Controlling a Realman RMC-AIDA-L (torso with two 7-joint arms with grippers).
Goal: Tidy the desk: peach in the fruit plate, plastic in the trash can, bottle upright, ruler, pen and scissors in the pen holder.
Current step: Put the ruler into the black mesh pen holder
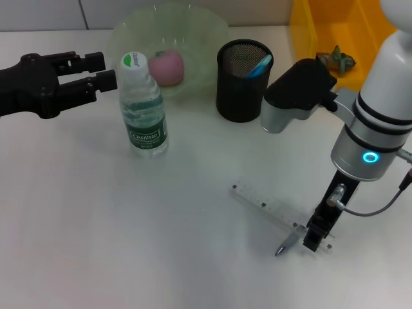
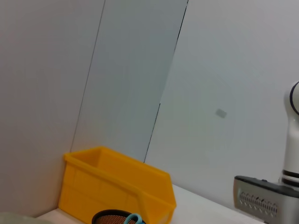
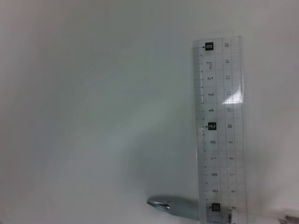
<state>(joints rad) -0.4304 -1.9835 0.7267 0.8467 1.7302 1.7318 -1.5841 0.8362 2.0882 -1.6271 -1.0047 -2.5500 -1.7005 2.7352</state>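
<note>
On the white tabletop (image 1: 96, 225) the right claw (image 1: 317, 237) is down at the near right, over the near end of the clear plastic ruler (image 1: 270, 207), where a silver pen (image 1: 286, 243) pokes out from under it; whether its fingers are spread or closed on anything cannot be told from here. The right wrist view alone gives the close detail: the ruler's (image 3: 219, 130) printed scale lying flat, and the pen's (image 3: 175, 206) rounded metal tip crossing beneath its end. The left claw (image 1: 106, 71) hangs at the far left just beside the cap of the upright clear water bottle (image 1: 143, 109), its black fingers (image 1: 90, 62) a narrow gap apart and holding nothing. Behind the bottle, a pink peach (image 1: 166, 67) sits in the pale green translucent fruit plate (image 1: 212, 32). Right of it stands the black mesh pen holder (image 1: 241, 84) with blue scissor handles (image 1: 261, 64) showing. The yellow plastic bin (image 1: 309, 32) at the far right holds a small green scrap (image 1: 338, 60); the left wrist view shows only the bin's (image 2: 117, 191) outside and the holder's rim (image 2: 114, 217), not that scrap.
</note>
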